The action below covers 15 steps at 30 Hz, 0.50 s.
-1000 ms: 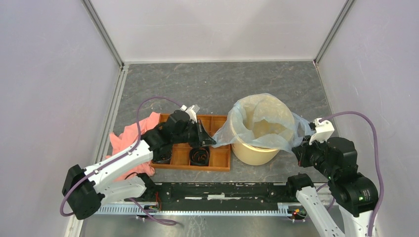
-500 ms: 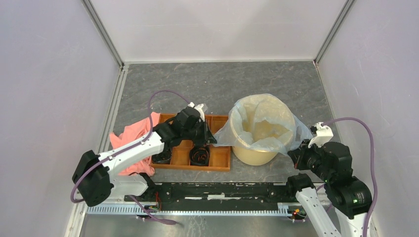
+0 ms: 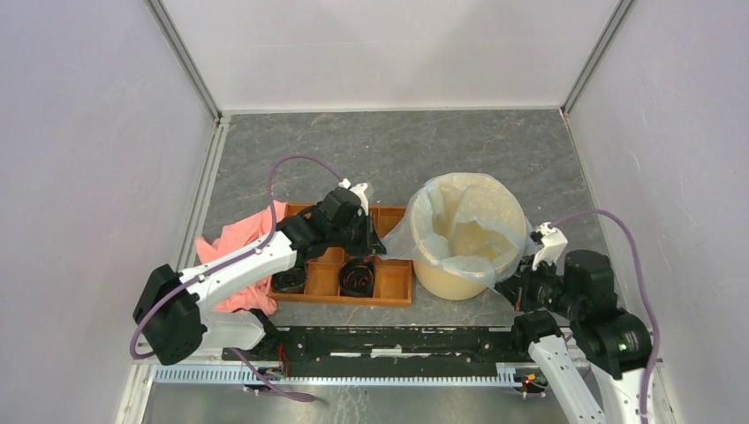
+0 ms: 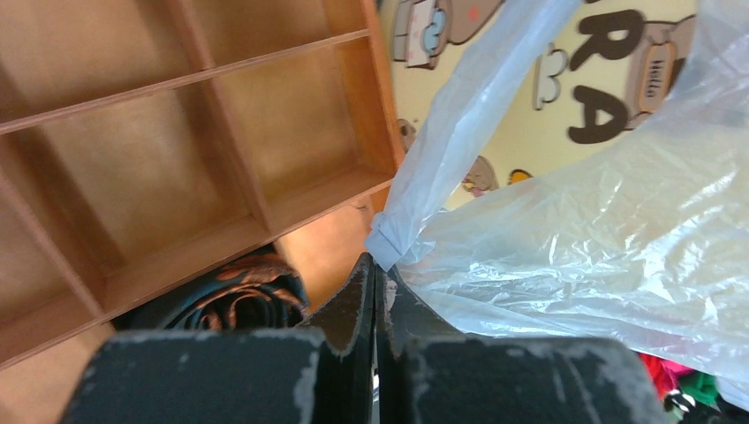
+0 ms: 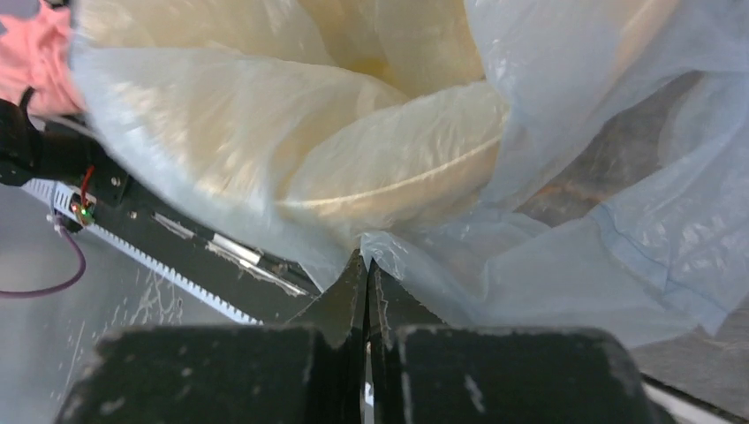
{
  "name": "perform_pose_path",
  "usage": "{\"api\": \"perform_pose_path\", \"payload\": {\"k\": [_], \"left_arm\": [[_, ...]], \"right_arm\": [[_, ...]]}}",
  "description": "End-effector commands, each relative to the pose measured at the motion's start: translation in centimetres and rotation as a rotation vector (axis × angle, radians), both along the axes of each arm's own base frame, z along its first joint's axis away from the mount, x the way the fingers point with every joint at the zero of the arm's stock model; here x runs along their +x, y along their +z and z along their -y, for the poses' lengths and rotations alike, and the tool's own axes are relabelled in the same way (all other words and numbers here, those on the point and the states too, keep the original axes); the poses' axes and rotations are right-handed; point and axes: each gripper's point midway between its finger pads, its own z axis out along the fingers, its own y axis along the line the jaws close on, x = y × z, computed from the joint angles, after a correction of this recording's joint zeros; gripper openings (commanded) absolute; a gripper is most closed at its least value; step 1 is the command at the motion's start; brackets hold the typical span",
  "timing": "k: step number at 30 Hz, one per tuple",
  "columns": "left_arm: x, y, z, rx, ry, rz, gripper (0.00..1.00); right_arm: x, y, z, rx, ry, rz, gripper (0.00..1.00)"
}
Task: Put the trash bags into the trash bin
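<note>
Pinching thin pale-blue plastic film bag (image 3: 399, 240) either side of round pale-yellow plastic bucket (image 3: 449, 283); left fingers (image 4: 353, 305) clamped on its left corner, right fingers (image 5: 346, 296) on near-right hem.

We can read just two big dark-brown letters, R and A, printed on the side of the yellow bucket (image 4: 521, 146) among cartoon figures; the small word beside them is "Hello".

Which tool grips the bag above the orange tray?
The left tool, shut on the trash bag over the tray; the right tool grips beside the bin.
</note>
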Motion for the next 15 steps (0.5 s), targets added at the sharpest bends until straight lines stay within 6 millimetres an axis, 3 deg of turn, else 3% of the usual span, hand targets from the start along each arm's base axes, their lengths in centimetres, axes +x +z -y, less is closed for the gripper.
{"api": "perform_pose_path", "payload": {"k": [1, 3, 8, 11, 15], "left_arm": [[0.2, 1.0, 1.9, -0.097, -0.031, -0.005, 0.02], [0.4, 1.0, 2.1, -0.09, -0.034, -0.008, 0.02], [0.7, 1.3, 2.8, -0.098, -0.04, -0.004, 0.02], [0.7, 1.3, 4.2, -0.113, -0.057, -0.01, 0.02], [0.3, 0.4, 6.4, -0.096, -0.088, -0.02, 0.02]], "right_arm": [[-1.3, -3.8, -0.6, 0.014, 0.029, -0.15, 0.0], [-1.1, -5.0, -0.2, -0.004, -0.002, -0.186, 0.0], [2.1, -4.0, 2.3, -0.056, -0.211, -0.092, 0.01], [4.7, -3.8, 3.6, -0.048, -0.344, -0.009, 0.0], [7.2, -3.4, 3.8, 0.003, -0.412, 0.085, 0.02]]}}
